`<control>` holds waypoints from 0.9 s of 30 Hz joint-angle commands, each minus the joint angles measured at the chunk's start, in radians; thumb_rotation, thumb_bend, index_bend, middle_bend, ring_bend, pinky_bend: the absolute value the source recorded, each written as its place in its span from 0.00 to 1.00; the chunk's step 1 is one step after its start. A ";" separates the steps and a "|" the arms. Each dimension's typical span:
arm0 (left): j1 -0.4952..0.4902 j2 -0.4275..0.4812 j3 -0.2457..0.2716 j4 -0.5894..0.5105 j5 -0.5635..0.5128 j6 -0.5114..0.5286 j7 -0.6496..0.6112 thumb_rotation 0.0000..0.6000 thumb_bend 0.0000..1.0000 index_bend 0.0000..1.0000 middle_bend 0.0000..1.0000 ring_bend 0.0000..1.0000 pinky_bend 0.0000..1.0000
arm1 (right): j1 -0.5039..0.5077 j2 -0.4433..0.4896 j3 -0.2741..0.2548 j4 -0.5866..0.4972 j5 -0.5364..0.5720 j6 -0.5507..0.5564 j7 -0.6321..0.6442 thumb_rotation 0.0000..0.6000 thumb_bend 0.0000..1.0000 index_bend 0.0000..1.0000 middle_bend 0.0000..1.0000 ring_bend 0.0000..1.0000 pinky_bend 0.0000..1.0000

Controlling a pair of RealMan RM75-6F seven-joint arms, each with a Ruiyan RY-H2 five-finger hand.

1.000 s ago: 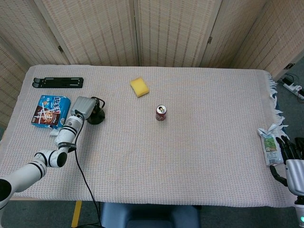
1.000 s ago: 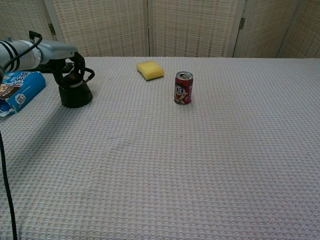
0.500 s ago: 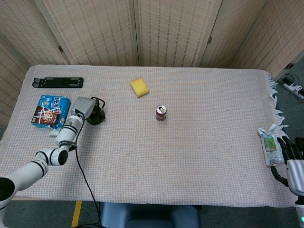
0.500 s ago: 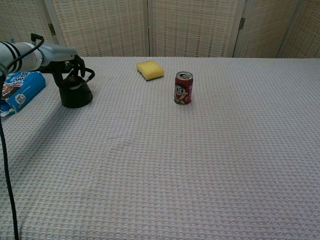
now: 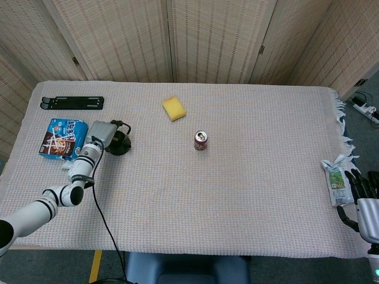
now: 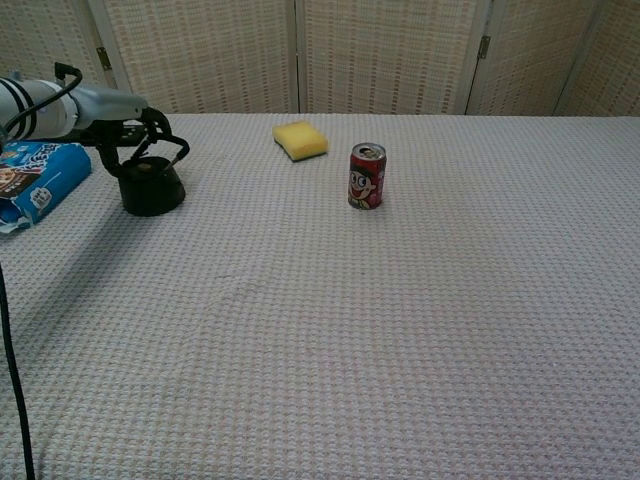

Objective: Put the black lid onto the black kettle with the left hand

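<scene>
- While the left hand (image 6: 140, 135) hovers beside the black kettle (image 6: 151, 187), the governing relation is sideways: the kettle sits just right of the palm, between the spread fingers, and the black lid (image 6: 147, 168) appears already seated on the kettle's mouth. The fingers are spread and curved around the kettle's wire handle; they appear to grip nothing, though contact with the handle cannot be ruled out.
- Table (image 5: 254, 195): covered in a pale, waffle-textured woven cloth, fringed at the edge far to the hand's right. Surface looks soft and grippy.
- Left arm (image 5: 56, 195): white, jointed, with a black cable trailing from it. It reaches forward from the near table edge to the kettle. This arm is by far the nearer to the task's items.
- Right hand (image 5: 362, 195): dark, at the opposite table edge, well apart from the kettle. Fingers extended and apart, holding nothing.
- Blue snack packet (image 5: 62, 137): glossy, flat, lying just to the left of the left hand.
- Black flat stand (image 5: 72, 103): long, narrow, rigid, lying beyond the hand and to its left.
- Kettle: squat, matte black, wide round base narrowing upward; no long axis to align.
- Yellow sponge (image 6: 300, 140): soft block, beyond and right of the hand.
- Green and white pouch (image 5: 336, 180): crinkled, just beside the right hand.
- Red can (image 6: 367, 176): upright metal cylinder, printed, well right of the hand.
- Judgement: placement seems complete; withdrawal upward is what remains.
</scene>
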 commanded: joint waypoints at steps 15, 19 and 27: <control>0.268 0.247 0.007 -0.503 0.160 0.521 -0.103 1.00 0.25 0.16 0.16 0.41 0.49 | 0.007 0.036 0.003 -0.006 -0.015 -0.007 0.052 1.00 0.35 0.04 0.10 0.15 0.00; 0.380 0.284 0.035 -0.581 0.224 0.679 -0.137 1.00 0.25 0.19 0.17 0.35 0.39 | 0.020 0.050 0.002 0.001 -0.021 -0.031 0.100 1.00 0.35 0.05 0.09 0.15 0.00; 0.549 0.327 0.116 -0.676 0.300 0.863 -0.110 1.00 0.25 0.19 0.18 0.27 0.25 | 0.044 0.042 0.000 0.010 -0.058 -0.046 0.154 1.00 0.35 0.05 0.09 0.14 0.00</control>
